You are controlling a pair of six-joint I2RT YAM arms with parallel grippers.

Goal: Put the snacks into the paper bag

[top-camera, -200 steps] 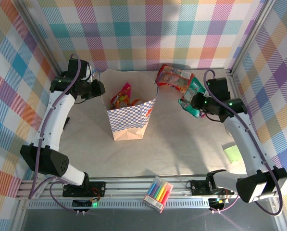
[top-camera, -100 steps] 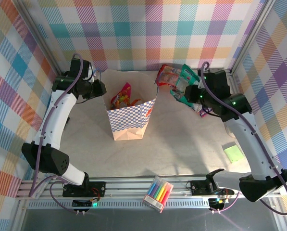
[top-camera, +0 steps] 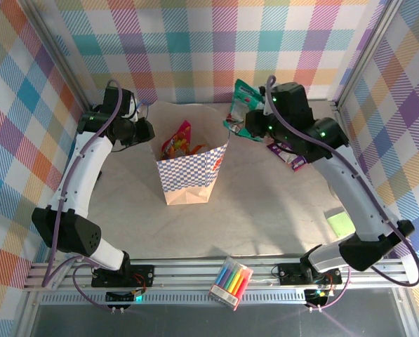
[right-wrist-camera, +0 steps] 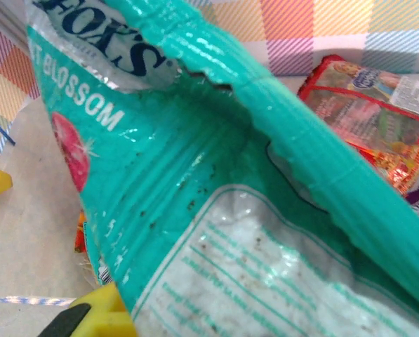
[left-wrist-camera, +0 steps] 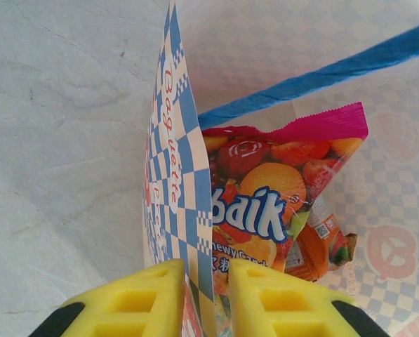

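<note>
The tan paper bag [top-camera: 188, 179] with its blue-checked band stands mid-table, mouth open toward the back. Inside it lie a pink-edged fruit candy packet [left-wrist-camera: 279, 189] and an orange packet [left-wrist-camera: 318, 246]. My left gripper [top-camera: 150, 130] is part open around the bag's left wall [left-wrist-camera: 174, 154], one yellow finger [left-wrist-camera: 135, 302] on each side. My right gripper [top-camera: 250, 125] is shut on a teal snack packet [top-camera: 238, 105], held in the air just right of the bag's mouth; this packet [right-wrist-camera: 216, 210] hides most of the jaws. A red packet [right-wrist-camera: 377, 119] lies behind it, and a purple packet [top-camera: 288, 156] lies to the right and in front of it.
A clear pack of coloured markers [top-camera: 231, 282] rests on the front rail. A green pad [top-camera: 340, 223] lies at the table's right edge. The bag's blue cord handle [left-wrist-camera: 321, 77] trails behind its mouth. Plaid walls close in the back and sides.
My right arm has lifted the teal packet off the pile at the right and swung it left and back toward the bag's mouth. The left gripper has narrowed slightly on the bag wall.
</note>
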